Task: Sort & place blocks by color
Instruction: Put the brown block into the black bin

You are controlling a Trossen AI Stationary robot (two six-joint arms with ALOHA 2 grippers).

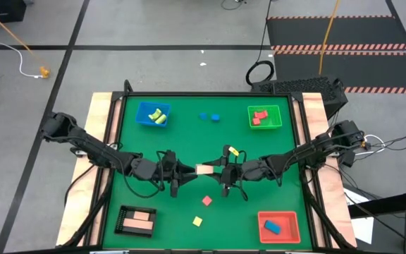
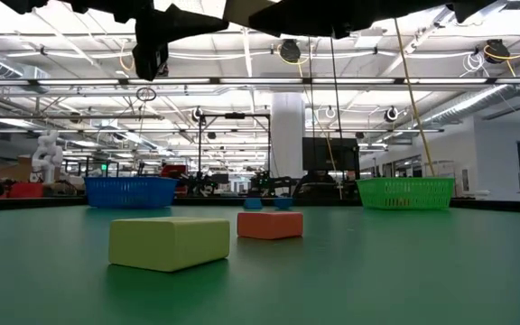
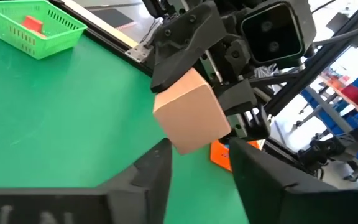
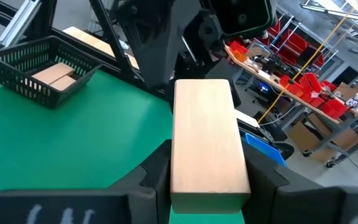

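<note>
Over the middle of the green table my two grippers meet end to end around a pale cream bar [image 1: 206, 169], lifted clear. My right gripper [image 1: 219, 169] [image 4: 207, 171] is shut on the bar's right end. My left gripper [image 1: 191, 170] [image 3: 201, 155] is open, and its fingers stand on either side of the bar's left end [image 3: 191, 115]; whether they touch it does not show. Loose on the table lie a red block [image 1: 206, 201], a yellow block [image 1: 197, 221] [image 1: 234, 152] and two blue blocks [image 1: 209, 117]. My right gripper pinches the cream bar between its two fingers [image 4: 157, 177] at the bar's right end [image 4: 207, 186]. The fingers come level from the table's right and lie along the bar. The bar sticks out level ahead of them toward the left gripper, clear of the table.
A blue tray [image 1: 152, 114] with yellow-green blocks and a green tray [image 1: 264, 117] with red blocks stand at the far side. A black tray [image 1: 136, 221] with cream blocks and a red tray [image 1: 279, 226] with a blue block stand at the near side. Wooden rails edge the table's sides.
</note>
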